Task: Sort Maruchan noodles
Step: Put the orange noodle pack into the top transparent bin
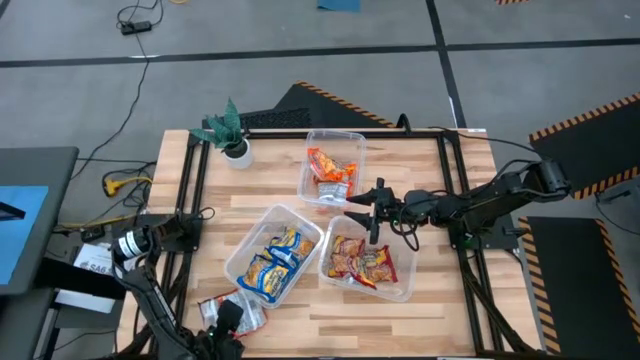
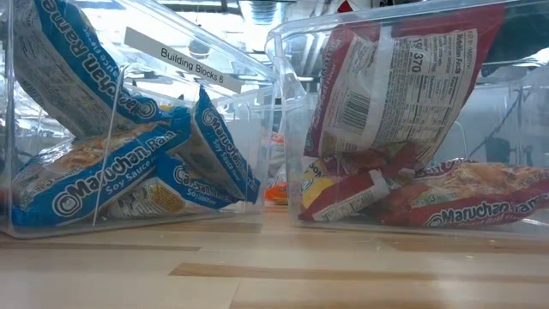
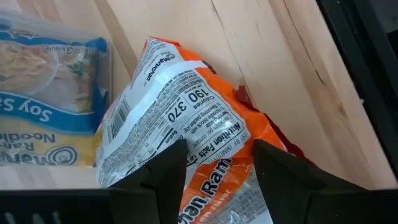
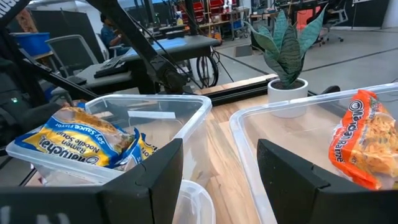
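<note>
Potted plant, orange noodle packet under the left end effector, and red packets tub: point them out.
Potted plant [image 1: 237,150], high view, white pot.
Orange noodle packet [image 3: 180,118], left wrist view, nutrition label.
Red packets tub [image 1: 404,290], high view, rim corner.

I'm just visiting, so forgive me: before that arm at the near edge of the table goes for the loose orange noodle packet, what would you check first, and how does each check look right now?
1. Left gripper open: ok, its fingers stand apart.
2. Left gripper lined up with the orange packet: ok, the packet lies between and just beyond the fingers.
3. Packet free of the blue-packet tub: ok, it lies on the table beside the tub.
4. Second loose packet under it: cannot tell, a red edge peeks out beneath.
5. Orange tub has room: ok, only a few packets inside.
6. Right gripper out of the way: ok, it hovers between the far tubs, open and empty.
</note>
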Robot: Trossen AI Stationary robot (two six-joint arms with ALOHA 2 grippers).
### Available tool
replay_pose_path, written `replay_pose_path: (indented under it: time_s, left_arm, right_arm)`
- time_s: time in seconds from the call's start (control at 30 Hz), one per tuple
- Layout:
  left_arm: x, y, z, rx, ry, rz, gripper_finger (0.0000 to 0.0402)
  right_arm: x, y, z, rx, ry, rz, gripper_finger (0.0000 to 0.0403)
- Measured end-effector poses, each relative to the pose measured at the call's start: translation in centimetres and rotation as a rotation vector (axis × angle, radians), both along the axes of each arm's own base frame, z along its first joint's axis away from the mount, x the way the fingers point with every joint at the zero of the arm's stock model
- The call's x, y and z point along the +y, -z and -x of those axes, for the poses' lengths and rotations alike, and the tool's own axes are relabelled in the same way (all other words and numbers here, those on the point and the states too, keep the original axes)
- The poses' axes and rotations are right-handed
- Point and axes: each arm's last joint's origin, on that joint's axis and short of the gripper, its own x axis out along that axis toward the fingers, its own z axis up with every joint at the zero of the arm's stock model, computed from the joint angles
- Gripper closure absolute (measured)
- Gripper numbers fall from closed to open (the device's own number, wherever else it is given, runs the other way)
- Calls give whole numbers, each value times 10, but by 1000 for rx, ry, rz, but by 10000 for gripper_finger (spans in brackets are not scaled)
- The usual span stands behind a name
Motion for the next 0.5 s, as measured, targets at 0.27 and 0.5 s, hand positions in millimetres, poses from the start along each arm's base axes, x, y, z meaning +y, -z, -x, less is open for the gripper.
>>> replay_pose_path:
  time_s: [0.27,0.5]
  left_arm:
    - [8,7,-10,4,-10,-5,237]
    - [15,7,-23,59,-69,36,378]
  right_arm:
    - [0,1,0,13,0,0,177]
    - [0,1,0,12,0,-1,177]
